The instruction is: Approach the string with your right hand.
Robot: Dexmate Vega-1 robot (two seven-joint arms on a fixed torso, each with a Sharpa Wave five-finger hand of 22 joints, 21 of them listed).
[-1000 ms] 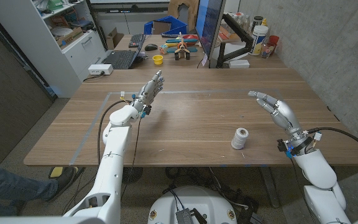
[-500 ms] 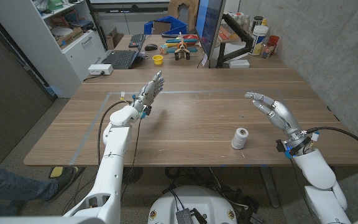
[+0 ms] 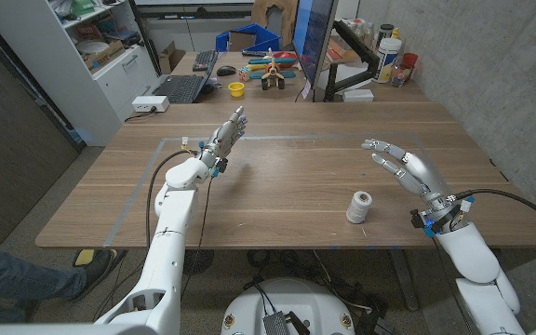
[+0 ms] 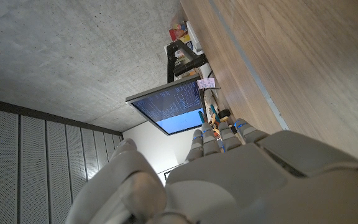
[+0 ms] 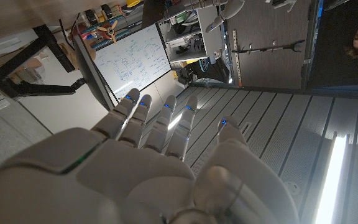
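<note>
One string (image 3: 359, 207) spool stands upright near the front edge of the wooden bench (image 3: 287, 186), towards the robot's right: a small cylinder wound in white thread, with a loose end trailing beside its base. Just to its right and slightly beyond, the right hand (image 3: 406, 166) hangs above the wood, smooth grey and white plastic with its fingers (image 3: 377, 145) spread apart and stretched towards the bench's middle, holding nothing and not touching the spool. Across the bench, the left hand (image 3: 223, 140) is raised over the pale tape line (image 3: 296, 138), fingers straight and slightly apart, also empty. Black cables run along both white arms. Beyond the bench sit a dark monitor (image 3: 313, 42), a laptop (image 3: 180, 88) and a small yellow cup (image 3: 236, 89).
</note>
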